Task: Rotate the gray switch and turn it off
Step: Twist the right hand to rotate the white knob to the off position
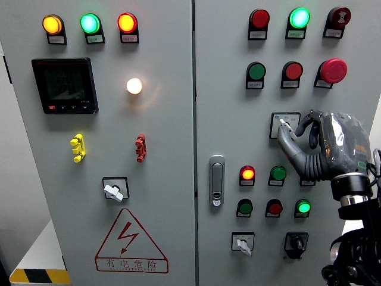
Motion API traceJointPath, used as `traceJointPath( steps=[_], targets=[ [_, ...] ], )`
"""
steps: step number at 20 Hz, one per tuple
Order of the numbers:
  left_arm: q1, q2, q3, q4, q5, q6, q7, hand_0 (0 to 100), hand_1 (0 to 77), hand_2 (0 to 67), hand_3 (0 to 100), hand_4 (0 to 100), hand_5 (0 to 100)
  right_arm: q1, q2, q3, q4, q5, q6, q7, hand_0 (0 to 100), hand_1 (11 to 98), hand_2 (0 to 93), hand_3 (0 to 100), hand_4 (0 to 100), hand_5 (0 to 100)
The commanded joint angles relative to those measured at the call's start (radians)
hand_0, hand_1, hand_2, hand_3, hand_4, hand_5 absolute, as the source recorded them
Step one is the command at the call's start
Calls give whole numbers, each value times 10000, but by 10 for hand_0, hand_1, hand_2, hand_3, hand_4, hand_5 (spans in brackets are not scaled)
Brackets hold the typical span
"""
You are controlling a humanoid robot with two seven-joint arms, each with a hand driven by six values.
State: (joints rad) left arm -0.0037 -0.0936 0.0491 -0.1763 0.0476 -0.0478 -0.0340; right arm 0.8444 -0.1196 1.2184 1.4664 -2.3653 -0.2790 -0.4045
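Now the right robot hand [303,138], at the frame's right, curls its fingers [289,140] around the gray switch [282,123] in the right cabinet panel's middle, seemingly gripping it. Turning is the step in hand; next comes a wrist twist to off.

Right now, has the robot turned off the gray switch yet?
Can't tell yet. Done: the right hand has reached the gray switch on the right door, fingers curled at its knob. In hand: gripping it. Left: finishing the twist and letting go. The hand hides the knob's position.
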Motion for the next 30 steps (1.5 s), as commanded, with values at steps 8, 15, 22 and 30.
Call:
traceJointPath(
  steps=[8, 15, 22, 30],
  targets=[
    [6, 0, 0, -1, 0, 2, -13, 0, 0, 101, 207, 121, 127, 85, -1, -127, -61, -1, -18, -35, 602, 360, 744, 1000, 978, 1000],
    [6, 0, 0, -1, 0, 2, 2, 0, 0, 101, 207, 121, 127, 100, -1, -172, -60, -1, -33, -51, 615, 361, 745, 1000, 982, 1000],
    [6, 0, 0, -1, 0, 2, 2, 0, 0, 101, 207, 121, 127, 146, -1, -218, -76, -1, -33, -81, 627, 357, 720, 1000, 987, 1000],
    [-9, 0, 0, -1, 0, 2, 2, 0, 0, 101, 207, 121, 127, 131, -1, -265, -76, 45, -48, -81, 749, 340, 727, 1000, 989, 1000]
  ],
)
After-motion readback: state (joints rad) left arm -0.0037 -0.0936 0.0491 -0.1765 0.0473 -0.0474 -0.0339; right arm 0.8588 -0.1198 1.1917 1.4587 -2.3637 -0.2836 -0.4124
